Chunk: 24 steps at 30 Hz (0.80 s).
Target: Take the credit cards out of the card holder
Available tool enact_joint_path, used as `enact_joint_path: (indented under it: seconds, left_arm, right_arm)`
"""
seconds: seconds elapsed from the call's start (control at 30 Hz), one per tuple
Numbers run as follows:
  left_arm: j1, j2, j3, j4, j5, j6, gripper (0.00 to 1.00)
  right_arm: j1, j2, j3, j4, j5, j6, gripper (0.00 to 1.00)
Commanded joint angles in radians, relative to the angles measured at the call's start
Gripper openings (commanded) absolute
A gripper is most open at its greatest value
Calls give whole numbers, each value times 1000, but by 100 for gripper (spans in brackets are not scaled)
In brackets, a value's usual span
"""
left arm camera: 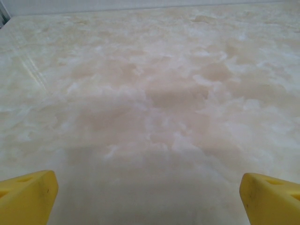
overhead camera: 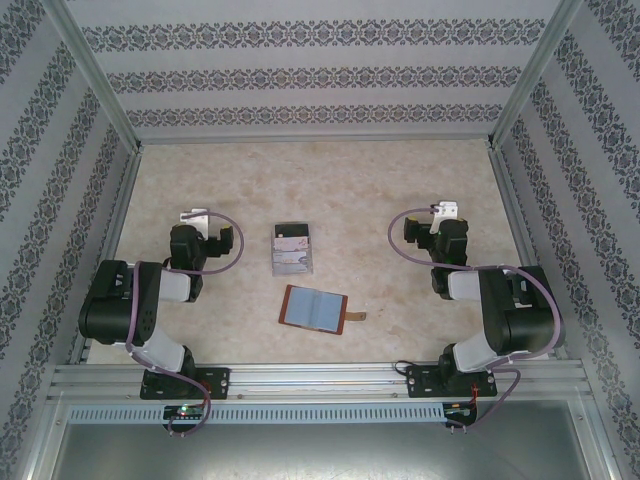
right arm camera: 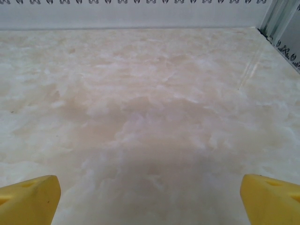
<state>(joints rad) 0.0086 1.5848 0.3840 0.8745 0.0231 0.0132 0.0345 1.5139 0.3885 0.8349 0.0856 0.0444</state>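
- My left gripper (left arm camera: 150,201) is released. Its yellow fingers (left arm camera: 26,197) stand wide at the bottom corners of the left wrist view, with bare marbled table (overhead camera: 400,180) between them and nothing held.
- My right gripper (right arm camera: 150,201) reads the same way: spread wide and empty over bare tabletop.
- The card holder (overhead camera: 313,308) lies opened flat, inside up, with its grey-blue pockets (overhead camera: 318,310) showing.
- It sits between the two grippers and closer to the arm bases than either. It is off to the right of the left gripper and to the left of the right one, well apart from both.
- Its long axis runs left to right, slightly skewed so the right end lies a little nearer the bases.
- The strap tab (overhead camera: 357,318) sticks out from that right end, pointing toward the right arm's side.
- I cannot tell whether any card sits in the pockets — too small from above.
- The credit cards (overhead camera: 291,255) I can make out lie in a clear tray (overhead camera: 292,272) just beyond the card holder, nearer the left gripper than the right one. There is a dark one at the far end and paler ones nearer.
- The tray's long axis runs away from the bases, crosswise to the holder's.
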Motion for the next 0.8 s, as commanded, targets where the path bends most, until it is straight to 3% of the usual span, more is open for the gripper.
enact_joint_path:
  seconds: [0.0, 0.17, 0.33, 0.77]
  left_arm:
    - [6, 0, 12, 42, 6, -18, 100]
    - [5, -1, 7, 51, 10, -17, 100]
    - [6, -3, -18, 93, 135, 25, 100]
    - [5, -3, -17, 91, 135, 24, 100]
  right_arm:
    - [-10, -4, -4, 58, -2, -9, 98]
    - [-7, -6, -5, 60, 0, -13, 98]
    - [-7, -5, -7, 61, -1, -14, 98]
    - [-11, 0, 2, 50, -33, -17, 98]
